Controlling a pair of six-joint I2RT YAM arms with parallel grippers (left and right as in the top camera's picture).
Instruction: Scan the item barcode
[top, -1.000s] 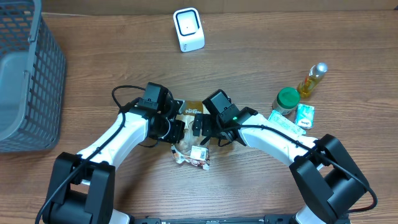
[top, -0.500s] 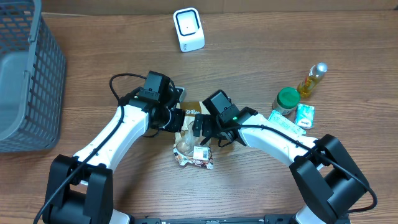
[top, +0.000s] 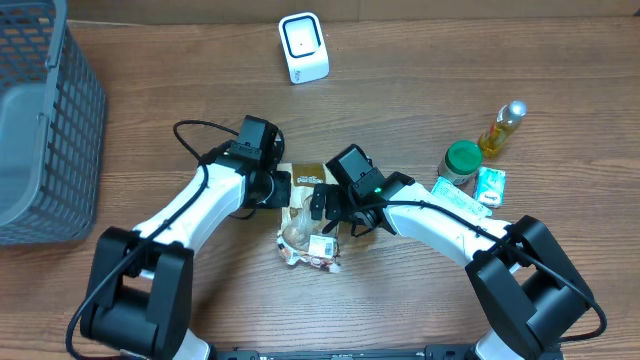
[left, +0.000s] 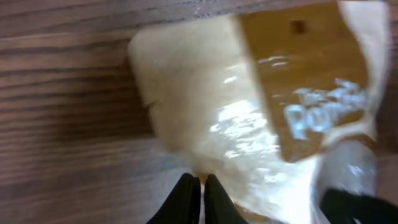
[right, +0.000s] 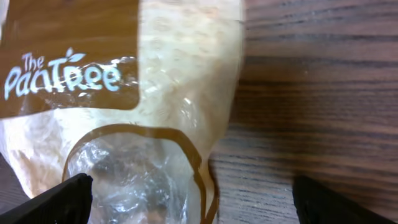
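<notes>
The item is a clear snack bag (top: 302, 222) with a brown printed band, lying flat on the table between both arms. A white label (top: 320, 246) sits near its lower end. The white scanner (top: 303, 47) stands at the back of the table. My left gripper (top: 283, 189) is at the bag's upper left edge. In the left wrist view its fingers (left: 198, 190) are pressed together on the edge of the bag (left: 205, 106). My right gripper (top: 331, 207) is wide open; its fingertips (right: 65, 198) straddle the clear part of the bag (right: 124, 81) just above it.
A grey mesh basket (top: 45, 120) fills the left edge. At the right stand a green-lidded jar (top: 462, 159), a small oil bottle (top: 503, 127), a green-and-white pack (top: 490, 184) and a flat packet (top: 458, 200).
My left gripper has moved from the bag's middle left up to its upper left edge, and the bag has shifted slightly. The right arm has stayed still.
</notes>
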